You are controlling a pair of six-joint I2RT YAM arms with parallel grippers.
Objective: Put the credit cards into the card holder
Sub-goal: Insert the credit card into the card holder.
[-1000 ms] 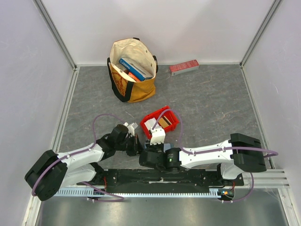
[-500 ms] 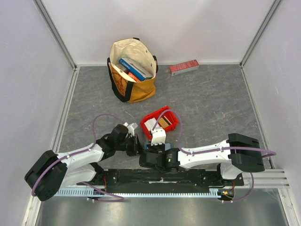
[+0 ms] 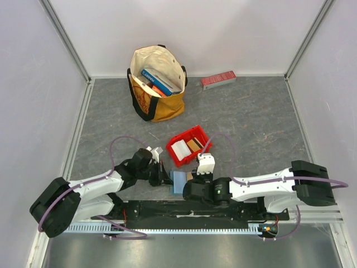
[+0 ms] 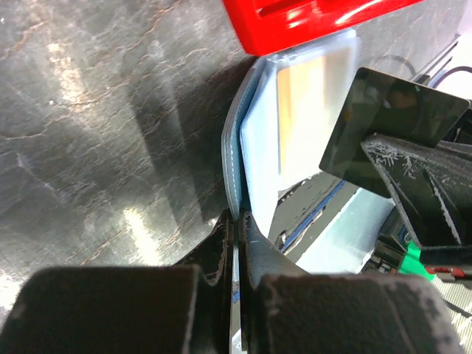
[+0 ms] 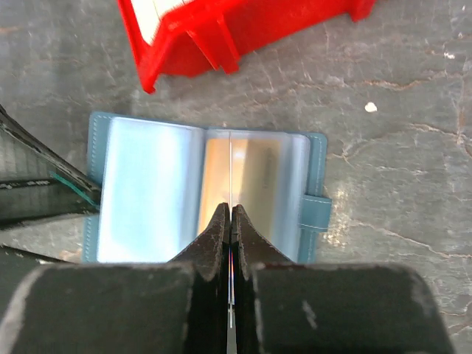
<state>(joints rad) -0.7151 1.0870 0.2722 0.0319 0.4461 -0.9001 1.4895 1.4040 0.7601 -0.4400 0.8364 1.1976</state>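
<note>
- Card holder (image 5: 140,192): teal, lying open and flat on the grey table (image 3: 251,123) at the near edge, between the two grippers and just on the near side of the red bin (image 3: 189,158). Its pale blue sleeve pages face up. The closure tab (image 5: 316,210) sticks out from the right cover.
- Right-hand page: a tan-gold surface shows behind the clear sleeve. It cannot be read in more detail.
- Left gripper (image 4: 237,217): clenched on the outer edge of the card holder's left cover, with the teal edge pinched between the fingertips.
- Right gripper (image 5: 231,210): clenched on a credit card (image 4: 387,122). The right wrist view shows the card edge-on, as a thin pale line standing upright over the right-hand page. The left wrist view shows it as a dark flat rectangle above the open pages. Whether its lower edge touches a sleeve cannot be told.
- Red bin: sits just beyond the card holder and holds a white card (image 3: 179,149) and a tan card (image 3: 194,144) side by side.
- Far zone: a cream and mustard tote bag (image 3: 162,109) stands open near the back wall with books (image 3: 156,78) inside. A long red box (image 3: 218,80) lies to its right against the wall, well apart from the bin.
</note>
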